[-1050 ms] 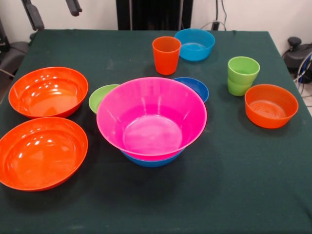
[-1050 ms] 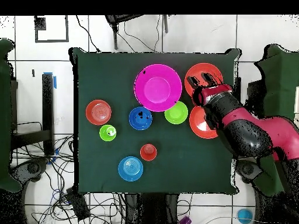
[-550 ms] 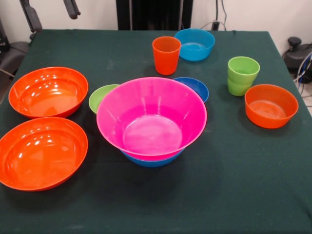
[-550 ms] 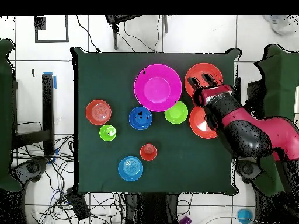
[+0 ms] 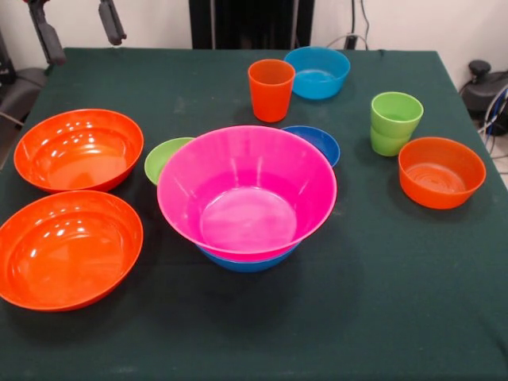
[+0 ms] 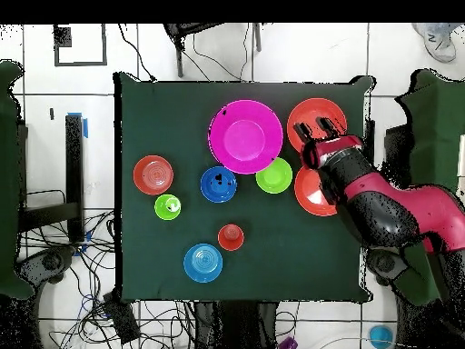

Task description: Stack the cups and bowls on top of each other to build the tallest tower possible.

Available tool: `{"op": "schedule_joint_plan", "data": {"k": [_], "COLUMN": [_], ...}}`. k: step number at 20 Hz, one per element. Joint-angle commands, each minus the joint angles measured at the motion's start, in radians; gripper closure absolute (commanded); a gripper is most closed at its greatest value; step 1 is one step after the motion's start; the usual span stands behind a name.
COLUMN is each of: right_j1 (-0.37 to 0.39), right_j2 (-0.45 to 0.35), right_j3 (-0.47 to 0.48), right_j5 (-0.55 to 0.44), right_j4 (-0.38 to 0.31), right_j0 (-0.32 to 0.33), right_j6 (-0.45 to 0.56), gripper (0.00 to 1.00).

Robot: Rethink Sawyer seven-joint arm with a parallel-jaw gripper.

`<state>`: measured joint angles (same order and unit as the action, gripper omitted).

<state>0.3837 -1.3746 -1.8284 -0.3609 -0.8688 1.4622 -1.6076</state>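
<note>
The tower (image 5: 246, 190) is a large pink bowl nested in a large blue bowl (image 5: 246, 261) at mid-table, seen from above as the pink bowl (image 6: 245, 136). Two large orange bowls (image 5: 78, 149) (image 5: 67, 248) lie left of it. A lime green bowl (image 5: 165, 157) and a dark blue bowl (image 5: 317, 141) sit behind it. Farther back stand an orange cup (image 5: 271, 89) and a light blue bowl (image 5: 317, 71). Two stacked lime green cups (image 5: 394, 123) and a small orange bowl (image 5: 441, 171) are at the right. My gripper (image 5: 78, 30) (image 6: 313, 124) is open and empty, high over one large orange bowl (image 6: 316, 114).
The dark green table (image 5: 381, 302) has bare cloth along its near edge and right front. In the overhead view my arm (image 6: 390, 209) reaches in over the table's right edge, covering part of the second large orange bowl (image 6: 309, 193). Cables lie on the floor around the table.
The gripper's fingers have come slightly lower and to the left in the front view. No bowl or cup has moved.
</note>
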Motion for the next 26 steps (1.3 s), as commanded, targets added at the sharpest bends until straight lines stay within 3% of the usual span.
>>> {"op": "schedule_joint_plan", "data": {"k": [1, 7, 14, 21, 26], "right_j1": [-0.090, -0.154, -0.153, -0.187, -0.215], "right_j2": [0.023, 0.020, 0.041, 0.048, 0.059], "right_j3": [-0.027, 0.001, 0.022, 0.091, 0.188], "right_j5": [0.005, 0.004, -0.014, -0.090, -0.165], "right_j4": [-0.096, -0.110, -0.113, -0.070, -0.039], "right_j0": [-0.010, -0.013, -0.040, -0.077, -0.128], "right_j6": [0.315, 0.357, 0.308, 0.363, 0.454], "gripper": [0.00, 0.00, 0.00, 0.00, 0.00]}}
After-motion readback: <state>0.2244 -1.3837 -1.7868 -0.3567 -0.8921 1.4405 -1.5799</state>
